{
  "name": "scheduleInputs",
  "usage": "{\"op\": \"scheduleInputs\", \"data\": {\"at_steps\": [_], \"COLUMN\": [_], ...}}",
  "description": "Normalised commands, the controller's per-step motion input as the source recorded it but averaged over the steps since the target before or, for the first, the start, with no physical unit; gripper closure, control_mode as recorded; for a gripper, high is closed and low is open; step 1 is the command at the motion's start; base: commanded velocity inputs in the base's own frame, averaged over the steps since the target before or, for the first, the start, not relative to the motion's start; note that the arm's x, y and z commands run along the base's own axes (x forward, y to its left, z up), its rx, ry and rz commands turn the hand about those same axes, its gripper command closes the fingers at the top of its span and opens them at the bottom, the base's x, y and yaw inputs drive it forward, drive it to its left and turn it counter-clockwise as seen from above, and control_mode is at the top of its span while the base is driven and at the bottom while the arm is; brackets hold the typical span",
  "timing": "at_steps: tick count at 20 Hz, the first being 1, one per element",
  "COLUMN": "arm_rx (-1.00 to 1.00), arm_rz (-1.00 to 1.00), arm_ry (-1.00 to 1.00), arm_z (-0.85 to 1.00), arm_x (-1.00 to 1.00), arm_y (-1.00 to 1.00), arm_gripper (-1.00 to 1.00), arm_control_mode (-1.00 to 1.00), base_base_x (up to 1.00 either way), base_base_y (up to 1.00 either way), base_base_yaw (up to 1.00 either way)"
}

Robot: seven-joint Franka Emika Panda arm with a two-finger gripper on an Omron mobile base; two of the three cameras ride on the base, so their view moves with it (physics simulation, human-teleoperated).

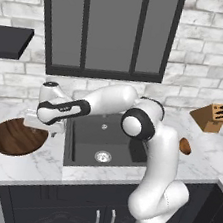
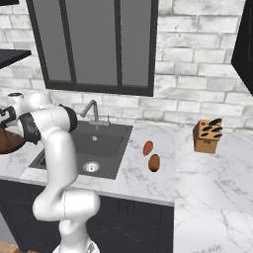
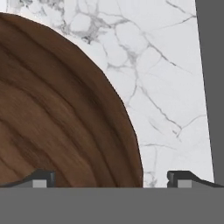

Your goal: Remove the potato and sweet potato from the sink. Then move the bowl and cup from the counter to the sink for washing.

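**Open gripper over bowl rim**

Gripper (image 3: 111, 179) jaws spread wide, holding nothing, pointed down at the bowl's (image 3: 57, 113) edge: one fingertip (image 3: 41, 179) over the wood, the other over bare counter (image 3: 166, 87). From the left base view the hand sits just above the bowl's (image 1: 16, 137) right rim, left of the sink (image 1: 104, 142). Sink basin bare except the drain. Sweet potato (image 2: 147, 147) and potato (image 2: 154, 162) lie on the counter right of the sink, close together. Knife block (image 2: 207, 136) further right.

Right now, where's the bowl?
The bowl sits on the counter left of the sink in the left base view, with the open pincer straddling its rim.
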Motion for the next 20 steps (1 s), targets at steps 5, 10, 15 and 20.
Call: {"op": "scheduleInputs", "data": {"at_steps": [5,10,15,20], "arm_rx": [0.00,0.00,0.00,0.01], "arm_rz": [0.00,0.00,0.00,-0.01], "arm_ry": [0.00,0.00,0.00,0.00], "arm_z": [-0.20,-0.18,-0.17,-0.14], "arm_x": [0.05,0.02,0.02,0.02], "arm_y": [0.00,0.01,0.03,0.04], "arm_gripper": [-1.00,-1.00,-1.00,-1.00], "arm_control_mode": [-1.00,-1.00,-1.00,-1.00], "base_base_x": [0.00,0.00,0.00,0.00], "base_base_y": [0.00,0.00,0.00,0.00], "base_base_yaw": [0.00,0.00,0.00,0.00]}}
